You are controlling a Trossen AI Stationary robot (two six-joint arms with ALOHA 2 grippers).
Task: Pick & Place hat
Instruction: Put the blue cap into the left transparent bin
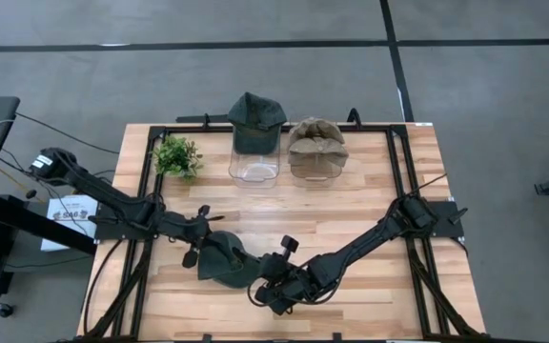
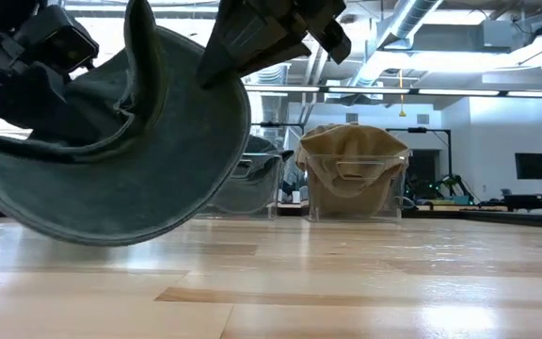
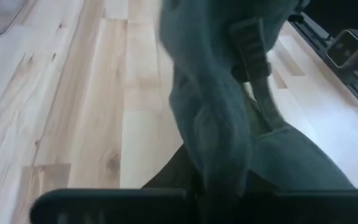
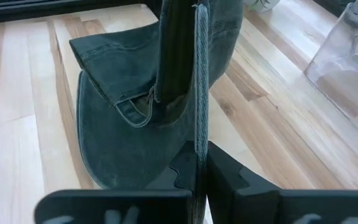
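Counting three hats: green hat (image 1: 224, 260) hanging between two grippers, another green hat (image 1: 254, 121), a tan hat (image 1: 316, 141); two clear bins (image 1: 254, 170), one plant (image 1: 178, 156).

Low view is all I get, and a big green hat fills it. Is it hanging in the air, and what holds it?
Observer: Yes. From above, two arms meet at the green hat near the table's front edge; the left hand grips one side.
Operator: And the other side?
Observer: The right hand is shut on the hat's edge, seen in its own wrist view.
Operator: What is behind the hat?
Observer: A small plant stands at the back left, beside two clear boxes; a second green hat sits on one box, a tan hat on the other.
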